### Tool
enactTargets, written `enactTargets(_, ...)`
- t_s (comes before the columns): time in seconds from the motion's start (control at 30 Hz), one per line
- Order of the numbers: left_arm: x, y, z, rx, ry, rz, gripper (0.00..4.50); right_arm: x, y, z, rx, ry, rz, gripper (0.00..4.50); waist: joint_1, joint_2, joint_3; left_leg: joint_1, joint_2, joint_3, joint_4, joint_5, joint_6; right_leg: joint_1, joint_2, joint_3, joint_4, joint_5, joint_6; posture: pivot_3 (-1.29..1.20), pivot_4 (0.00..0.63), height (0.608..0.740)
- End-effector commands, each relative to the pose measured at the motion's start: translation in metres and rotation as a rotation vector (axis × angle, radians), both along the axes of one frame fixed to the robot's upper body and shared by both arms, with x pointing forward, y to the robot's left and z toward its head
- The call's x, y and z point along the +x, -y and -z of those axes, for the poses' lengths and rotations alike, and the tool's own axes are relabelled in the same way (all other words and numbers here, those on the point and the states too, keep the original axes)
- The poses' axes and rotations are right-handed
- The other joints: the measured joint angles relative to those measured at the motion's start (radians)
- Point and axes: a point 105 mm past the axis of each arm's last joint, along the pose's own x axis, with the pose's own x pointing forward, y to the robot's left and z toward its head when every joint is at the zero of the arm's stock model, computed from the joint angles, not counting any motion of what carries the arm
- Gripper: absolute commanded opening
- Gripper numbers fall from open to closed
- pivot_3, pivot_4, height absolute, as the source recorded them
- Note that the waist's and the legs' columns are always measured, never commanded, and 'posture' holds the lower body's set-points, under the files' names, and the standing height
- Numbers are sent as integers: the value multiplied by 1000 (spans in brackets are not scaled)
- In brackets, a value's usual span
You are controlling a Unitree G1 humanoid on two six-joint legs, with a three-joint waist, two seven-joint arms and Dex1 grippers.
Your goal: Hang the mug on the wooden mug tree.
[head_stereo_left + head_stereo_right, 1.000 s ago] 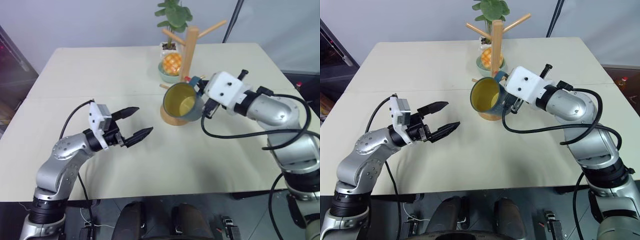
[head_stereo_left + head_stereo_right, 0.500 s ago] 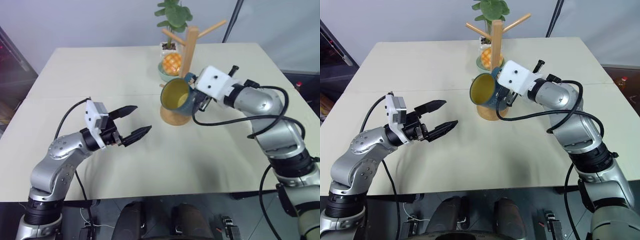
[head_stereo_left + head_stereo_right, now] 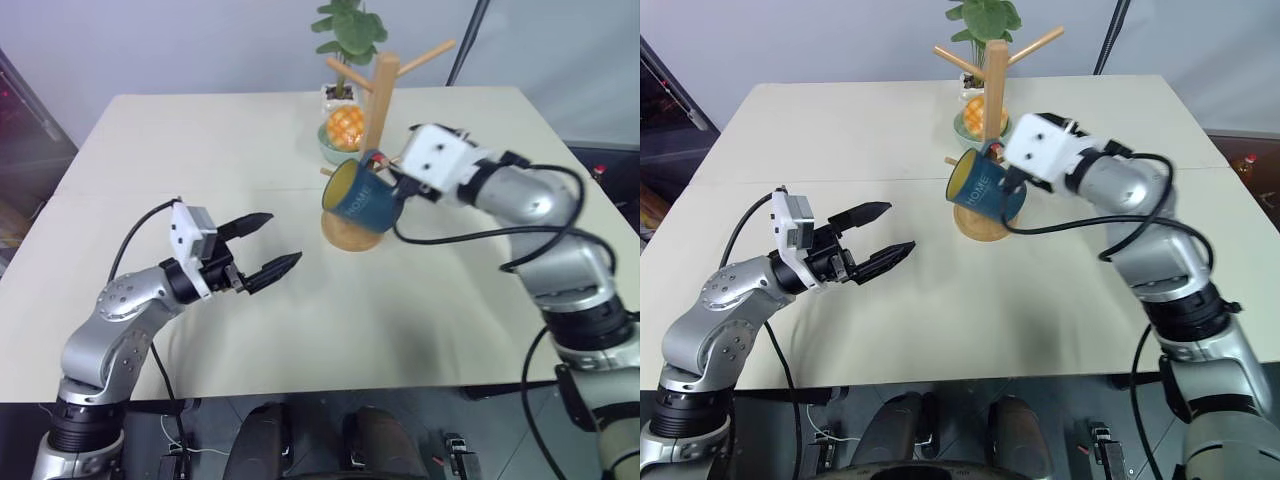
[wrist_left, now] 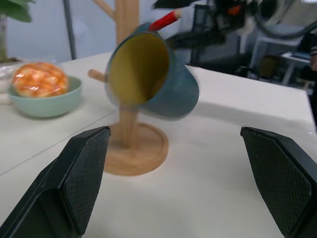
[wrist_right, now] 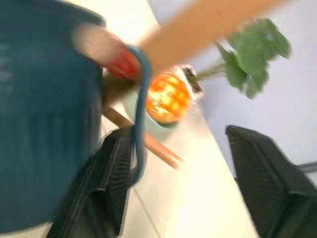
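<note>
The dark blue mug (image 3: 358, 196) with white lettering hangs tilted by its loop handle (image 5: 140, 111) on a red-tipped peg (image 3: 372, 158) of the wooden mug tree (image 3: 378, 92), above the tree's round base (image 3: 347, 233). My right gripper (image 3: 398, 184) sits just right of the mug, open, its fingers (image 5: 261, 168) spread with the handle close beside one of them. My left gripper (image 3: 266, 244) hovers open and empty over the table, left of the tree. The left wrist view shows the mug's yellow interior (image 4: 138, 69).
A pale green bowl (image 3: 335, 148) holding an orange bun stands right behind the tree, with a potted plant (image 3: 345, 30) behind it. The beige table (image 3: 200, 140) stretches wide to the left and in front.
My right gripper has opened and shifted only slightly. The mug has swung down on the peg, so its lettered side faces me instead of its mouth. The left arm stayed still.
</note>
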Motion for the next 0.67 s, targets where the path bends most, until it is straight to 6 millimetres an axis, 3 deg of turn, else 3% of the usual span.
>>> enactTargets(0.03,17,-28,0,-29,17,-190,4500,-14,25,-6,211,-32,-34,2984,-1,0,0,0,0,0,0,0,0,0,0,0,0,0,0,0,150,740)
enactTargets(0.17,32,-62,20,-26,-15,-409,4500,-24,52,28,535,-165,-39,2984,-4,0,0,1,0,0,0,0,0,1,0,0,0,0,0,0,150,740)
enactTargets(0.4,38,-100,69,25,-108,-676,4500,-30,70,115,738,-260,57,2984,-6,0,0,2,0,1,0,0,0,0,0,0,1,0,0,0,150,740)
enactTargets(0.53,34,-107,81,32,-130,-722,4500,-31,65,132,792,-276,47,2984,-6,0,0,1,0,1,0,0,0,0,0,0,1,0,0,0,150,740)
enactTargets(0.67,28,-112,83,43,-123,-739,4500,-29,61,135,835,-265,30,2984,-6,0,0,2,0,1,-1,0,0,0,0,0,1,0,0,0,150,740)
